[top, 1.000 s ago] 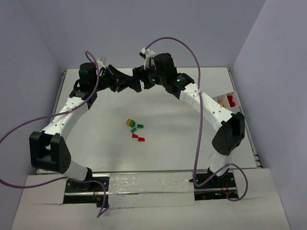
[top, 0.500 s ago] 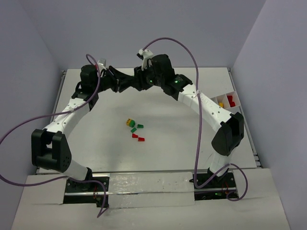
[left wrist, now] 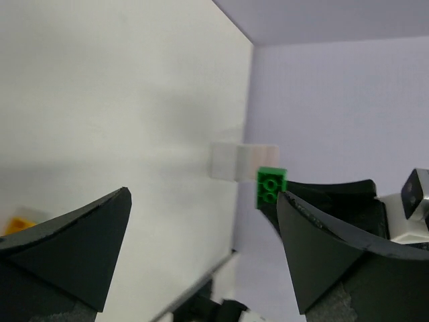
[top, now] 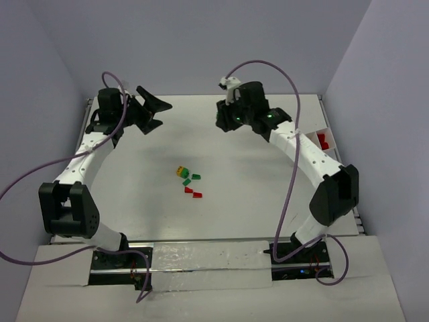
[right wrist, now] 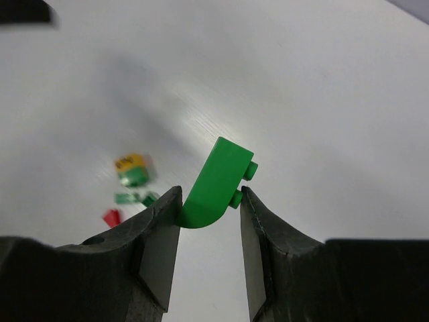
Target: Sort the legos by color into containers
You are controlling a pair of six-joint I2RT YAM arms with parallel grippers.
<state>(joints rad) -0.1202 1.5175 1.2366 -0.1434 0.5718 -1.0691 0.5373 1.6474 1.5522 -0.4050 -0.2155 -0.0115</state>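
Observation:
My right gripper (right wrist: 209, 194) is shut on a green curved lego (right wrist: 218, 181) and holds it in the air above the back of the table. In the top view this gripper (top: 222, 121) is at the back, right of centre. My left gripper (top: 157, 113) is open and empty at the back left. In its wrist view the left gripper (left wrist: 203, 194) faces the green lego (left wrist: 271, 186) from a distance. Loose legos lie mid-table: a yellow-green stack (top: 181, 172), two green ones (top: 196, 177) and two red ones (top: 194, 192). The white containers (top: 315, 134) stand at the right edge.
Red legos (top: 323, 141) lie in the tray's compartments. Purple cables (top: 265, 67) loop over both arms. Grey walls close in the table on the left, back and right. A raised rim (top: 356, 208) runs along the right table edge.
The two grippers were together at the back centre with the left one shut. The left has opened and swung back left. The right closed on the green lego and moved right.

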